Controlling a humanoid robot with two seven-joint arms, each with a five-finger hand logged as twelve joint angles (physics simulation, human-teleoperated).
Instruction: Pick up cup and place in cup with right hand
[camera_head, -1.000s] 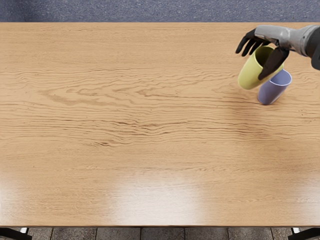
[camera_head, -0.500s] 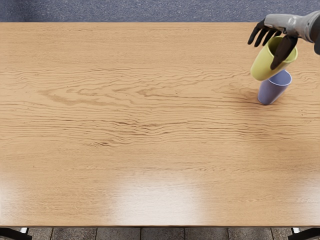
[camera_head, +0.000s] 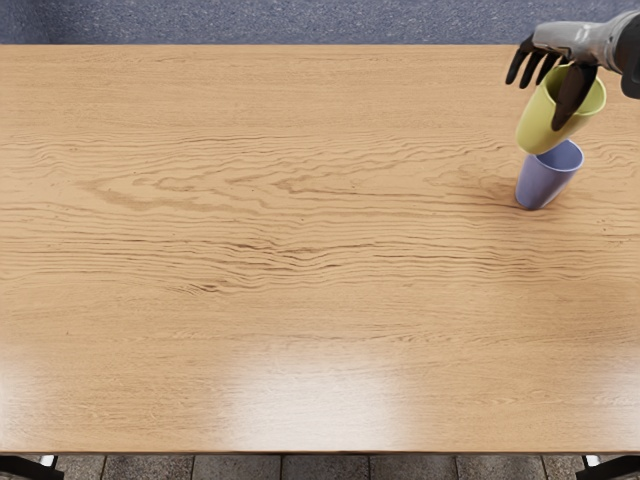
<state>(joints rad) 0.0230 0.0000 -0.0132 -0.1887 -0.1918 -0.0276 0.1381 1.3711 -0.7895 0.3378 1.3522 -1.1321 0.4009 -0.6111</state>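
At the head view's upper right, my right hand (camera_head: 556, 88) has its thumb across the near side of a yellow cup (camera_head: 541, 118) and its fingers behind it, grasping it. The yellow cup is held in the air, slightly tilted, its mouth up. A purple cup (camera_head: 541, 184) stands on the table just below it in the picture. The yellow cup's base overlaps the back left of the purple cup's rim in view; whether they touch I cannot tell.
The wooden table (camera_head: 300, 240) fills most of the view, its far edge running near the top and its near edge along the bottom.
My right hand has carried the yellow cup to the right and toward the table's far edge, slowing lately. The purple cup has not moved.
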